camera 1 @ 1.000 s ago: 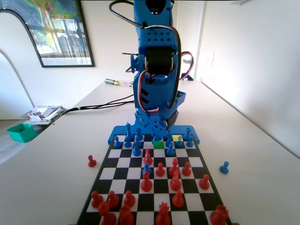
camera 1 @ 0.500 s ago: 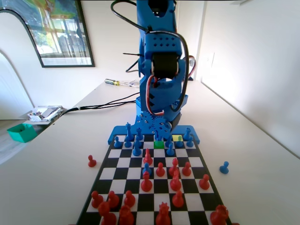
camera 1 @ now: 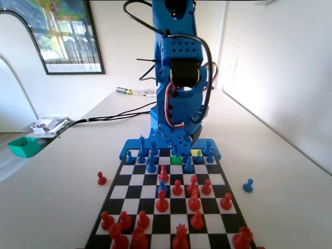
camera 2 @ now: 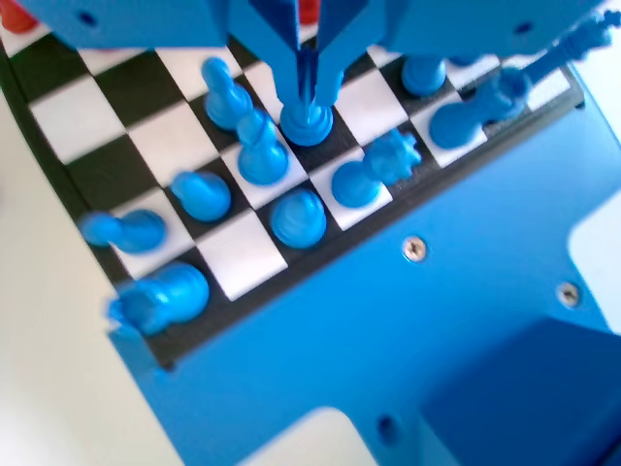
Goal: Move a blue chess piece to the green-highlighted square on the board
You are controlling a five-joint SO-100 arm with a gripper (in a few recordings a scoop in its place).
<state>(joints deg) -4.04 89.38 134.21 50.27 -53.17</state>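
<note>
On the white desk [camera 1: 62, 171], the board [camera 1: 167, 193] carries the green-highlighted square [camera 1: 176, 160] toward twelve o'clock in the fixed view, where the pincer [camera 2: 309, 92] stands clamped on a blue pawn [camera 2: 307, 118].

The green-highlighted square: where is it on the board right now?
In the fixed view, the green-highlighted square lies in the board's far rows, just left of the yellow-green square.
</note>
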